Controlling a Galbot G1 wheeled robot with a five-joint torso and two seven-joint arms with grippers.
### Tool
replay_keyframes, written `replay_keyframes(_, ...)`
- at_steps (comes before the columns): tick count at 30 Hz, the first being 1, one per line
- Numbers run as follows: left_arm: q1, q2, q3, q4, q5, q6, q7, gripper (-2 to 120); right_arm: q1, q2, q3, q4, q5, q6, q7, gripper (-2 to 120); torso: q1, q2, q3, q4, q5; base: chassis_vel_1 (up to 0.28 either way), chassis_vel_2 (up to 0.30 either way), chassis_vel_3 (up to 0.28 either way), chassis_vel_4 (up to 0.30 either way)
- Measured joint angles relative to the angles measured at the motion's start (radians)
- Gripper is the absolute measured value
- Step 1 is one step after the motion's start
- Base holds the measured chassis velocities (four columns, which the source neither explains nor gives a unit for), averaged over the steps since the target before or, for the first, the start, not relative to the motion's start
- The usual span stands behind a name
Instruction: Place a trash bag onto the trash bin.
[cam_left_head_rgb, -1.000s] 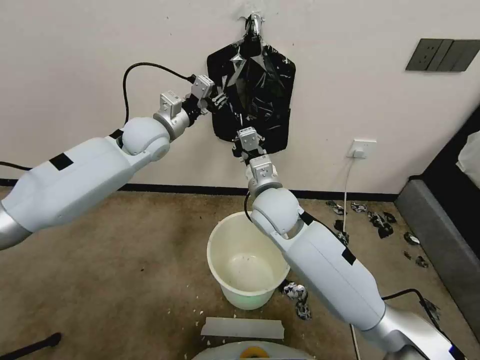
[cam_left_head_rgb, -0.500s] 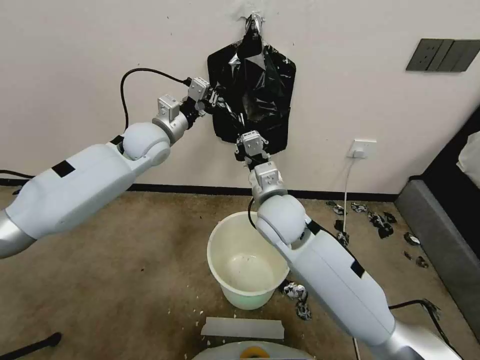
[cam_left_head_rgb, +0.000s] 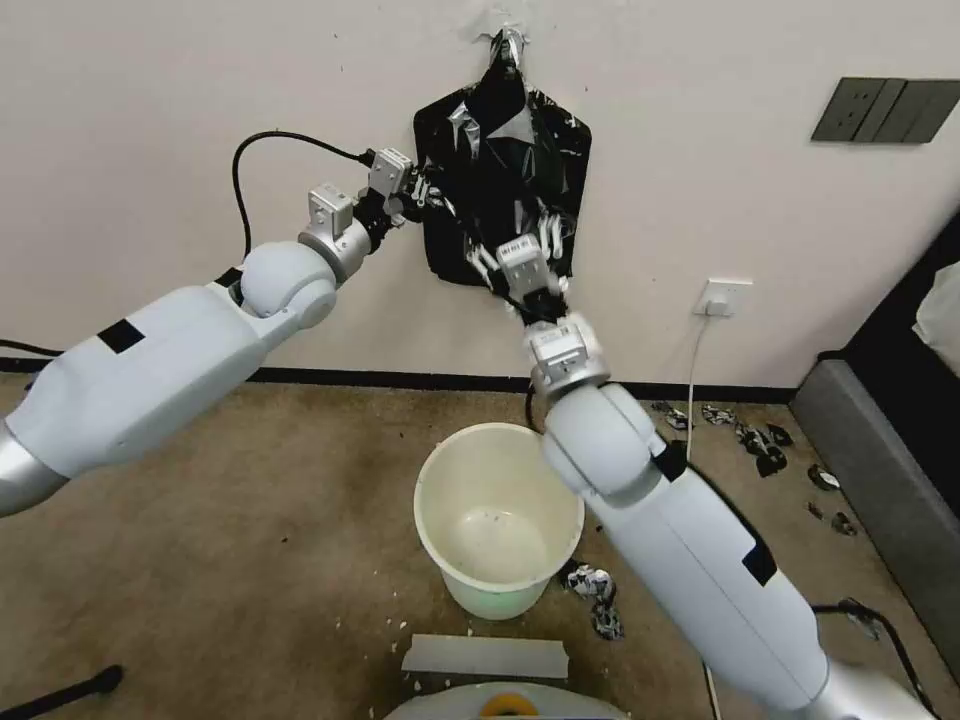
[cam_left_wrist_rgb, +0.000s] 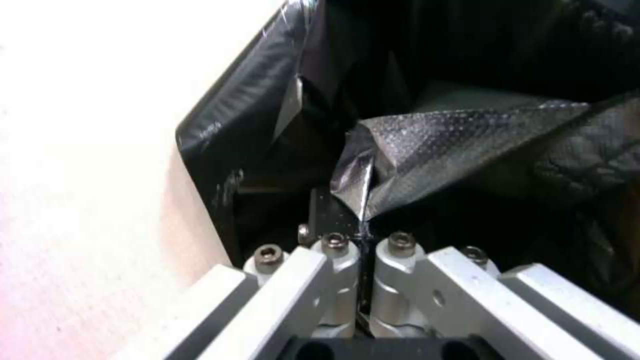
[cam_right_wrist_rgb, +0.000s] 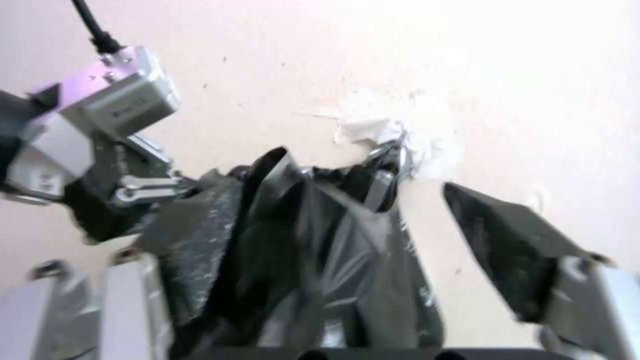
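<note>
Brown carpet carries the round white plastic trash bin (cam_left_head_rgb: 498, 515) nearest, while beyond it the right gripper (cam_left_head_rgb: 520, 245), fingers spread, seemingly straddles the crinkled glossy black trash bag (cam_left_head_rgb: 520, 165) hanging on the wall, its edge pinched by the left gripper (cam_left_head_rgb: 432, 192).

The crinkled glossy black plastic trash bag (cam_right_wrist_rgb: 333, 260) is hung against the pale wall (cam_right_wrist_rgb: 507, 75), apparently between the right gripper's (cam_right_wrist_rgb: 353, 280) spread fingers (cam_right_wrist_rgb: 507, 255).
</note>
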Motion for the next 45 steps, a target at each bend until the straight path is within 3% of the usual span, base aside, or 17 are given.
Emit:
replay_keyframes(5,0.023,-0.003,-0.018,-0.002,0.0,0.0,-0.002,0,0.058,0.001,-0.033,-0.056,-0.004,-0.054,-0.018,100,0.0,0.0,0.0,0.0003,-0.0002,0.0,0.0,0.0,0.0)
replay_keyframes(14,0.039,0.001,-0.043,-0.005,0.0,0.0,-0.002,0,0.142,0.018,-0.087,-0.141,-0.115,-0.197,-0.051,100,0.0,0.0,0.0,0.0003,0.0,0.0,0.0,0.0,0.0)
replay_keyframes(20,0.059,0.005,-0.065,-0.009,0.0,0.0,-0.002,0,0.182,0.03,-0.073,-0.228,-0.24,-0.216,-0.088,100,0.0,0.0,0.0,0.0002,0.0,0.0,0.0,0.0,0.0)
replay_keyframes(27,0.07,0.004,-0.075,-0.011,0.0,0.0,-0.002,0,0.183,0.035,-0.059,-0.26,-0.268,-0.223,-0.105,98,0.0,0.0,0.0,0.0002,0.0,0.0,0.0,0.0,0.0)
replay_keyframes(45,0.088,0.011,-0.085,-0.023,0.0,-0.001,0.0,0,0.16,0.034,-0.016,-0.26,-0.246,-0.217,-0.103,36,0.0,0.0,0.0,0.0001,0.0,0.0,0.0,0.0,0.0)
